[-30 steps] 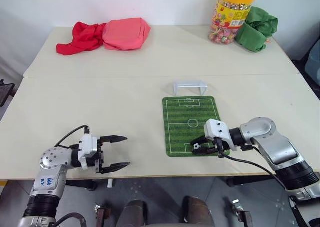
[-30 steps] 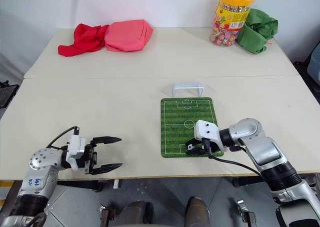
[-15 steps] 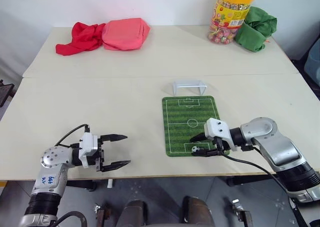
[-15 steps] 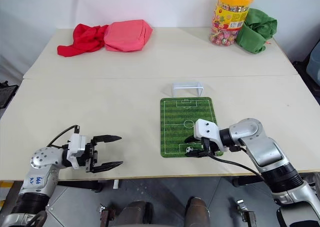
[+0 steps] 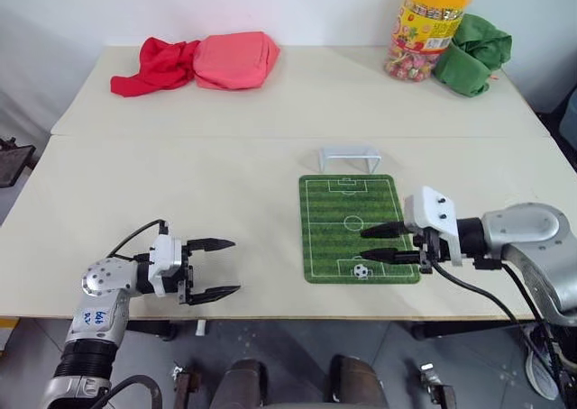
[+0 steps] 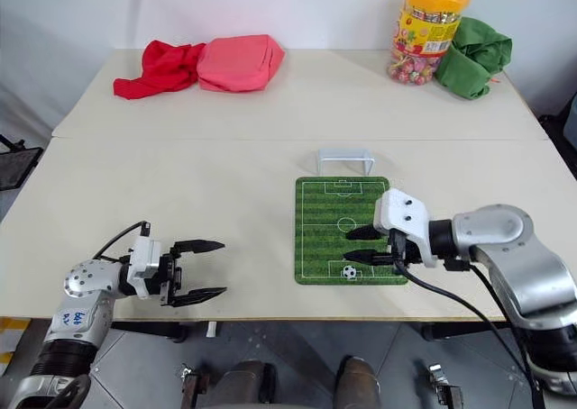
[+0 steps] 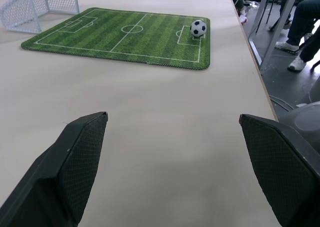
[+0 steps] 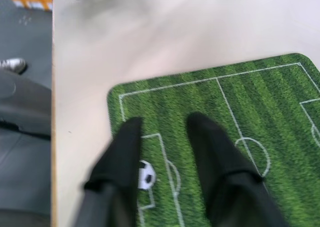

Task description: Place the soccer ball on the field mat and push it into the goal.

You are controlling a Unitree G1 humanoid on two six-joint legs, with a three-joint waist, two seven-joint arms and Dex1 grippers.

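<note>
The soccer ball (image 5: 361, 270) lies free on the field mat (image 5: 335, 213), in the penalty box at the mat's near end. The white goal (image 5: 350, 158) stands on the table just beyond the mat's far end. My right gripper (image 5: 367, 244) hovers over the mat slightly beyond and above the ball, pointing left, fingers a little apart and empty. In the right wrist view the ball (image 8: 146, 176) shows between the two fingers, close to the left one. My left gripper (image 5: 235, 266) rests open and empty near the table's front edge, well left of the mat.
A red cloth (image 5: 153, 65) and a pink bag (image 5: 234, 59) lie at the far left. A candy jar (image 5: 428, 26) and a green cloth (image 5: 471, 41) stand at the far right. A person's legs (image 7: 300, 17) show past the table edge.
My right gripper let go of the ball, lifted off the mat and drew back to the right, its fingers narrowing. The ball stays on the mat. The left gripper has not moved.
</note>
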